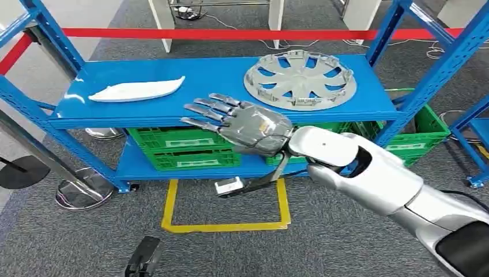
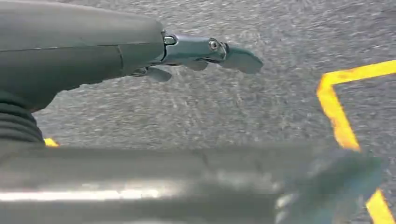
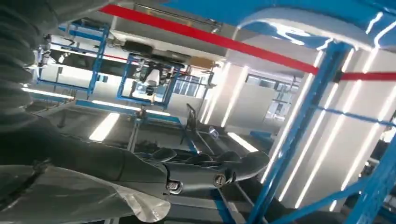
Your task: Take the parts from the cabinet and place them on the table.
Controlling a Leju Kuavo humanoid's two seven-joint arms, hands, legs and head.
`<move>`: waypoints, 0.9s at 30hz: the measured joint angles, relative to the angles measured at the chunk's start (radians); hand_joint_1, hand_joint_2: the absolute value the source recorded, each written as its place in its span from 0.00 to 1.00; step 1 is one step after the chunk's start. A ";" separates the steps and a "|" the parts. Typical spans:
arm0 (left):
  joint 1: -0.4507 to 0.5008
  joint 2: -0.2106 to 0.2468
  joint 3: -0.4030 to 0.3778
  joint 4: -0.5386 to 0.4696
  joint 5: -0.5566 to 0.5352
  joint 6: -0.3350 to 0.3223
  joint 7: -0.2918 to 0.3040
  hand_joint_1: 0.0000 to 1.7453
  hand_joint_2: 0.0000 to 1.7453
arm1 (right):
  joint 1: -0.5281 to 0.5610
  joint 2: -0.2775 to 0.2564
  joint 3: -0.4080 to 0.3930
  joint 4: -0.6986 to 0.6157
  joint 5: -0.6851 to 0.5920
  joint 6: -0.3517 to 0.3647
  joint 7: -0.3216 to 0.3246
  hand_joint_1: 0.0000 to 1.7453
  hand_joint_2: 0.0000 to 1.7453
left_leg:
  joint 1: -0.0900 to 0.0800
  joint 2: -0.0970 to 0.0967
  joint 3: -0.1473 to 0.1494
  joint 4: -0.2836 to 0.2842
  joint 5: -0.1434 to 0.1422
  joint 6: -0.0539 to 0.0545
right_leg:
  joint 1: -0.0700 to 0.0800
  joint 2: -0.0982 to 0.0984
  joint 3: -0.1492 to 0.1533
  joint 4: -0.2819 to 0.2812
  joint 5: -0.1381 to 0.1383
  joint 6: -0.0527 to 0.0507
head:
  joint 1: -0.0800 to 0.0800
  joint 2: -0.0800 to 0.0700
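Head view: right hand [image 1: 248,127] splayed, empty, near shelf [image 1: 219,81] front edge. Probably best scooped under white part [image 1: 137,90], near left edge.

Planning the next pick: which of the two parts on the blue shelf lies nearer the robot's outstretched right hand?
The round grey wheel cover, just past the right hand. The long white curved part lies at the shelf's far left end, farther off.

The right robot hand [image 1: 242,124] hides part of the green crates [image 1: 184,149]; the left wrist view's foreground is blurred.
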 joint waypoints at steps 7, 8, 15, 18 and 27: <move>0.000 -0.001 0.000 0.000 0.011 0.015 -0.080 0.00 0.00 | -0.012 -0.026 0.036 0.046 -0.021 0.029 0.015 0.00 1.00 | 0.000 0.000 0.000 0.000 0.000 0.000 | 0.000 0.000 0.000 0.000 0.000 0.000 | 0.000 0.000; 0.000 -0.001 0.001 0.000 0.016 0.010 -0.094 0.00 0.00 | -0.013 -0.034 0.039 0.055 -0.026 0.041 0.019 0.00 1.00 | 0.000 0.000 0.000 0.000 0.000 0.000 | 0.000 0.000 0.000 0.000 0.000 0.000 | 0.000 0.000; 0.005 0.004 0.005 0.000 0.036 -0.060 -0.136 0.00 0.00 | -0.024 -0.078 0.049 0.111 -0.100 0.126 0.053 0.00 1.00 | 0.000 0.000 0.000 0.001 0.000 0.000 | 0.000 0.000 0.000 0.000 0.000 0.000 | 0.000 0.000; 0.005 0.008 0.006 0.000 0.032 -0.057 -0.127 0.00 0.00 | -0.023 -0.087 0.049 0.124 -0.105 0.111 0.060 0.00 1.00 | -0.001 0.000 -0.002 0.005 -0.001 0.001 | -0.001 0.000 -0.001 -0.001 0.002 0.002 | 0.000 0.000; 0.005 0.012 0.006 0.000 0.024 -0.057 -0.114 0.00 0.00 | 0.030 -0.090 0.029 0.137 -0.083 0.027 0.121 0.00 1.00 | -0.003 -0.001 -0.012 0.018 -0.006 0.015 | -0.002 -0.001 -0.002 -0.006 0.006 0.012 | -0.001 0.000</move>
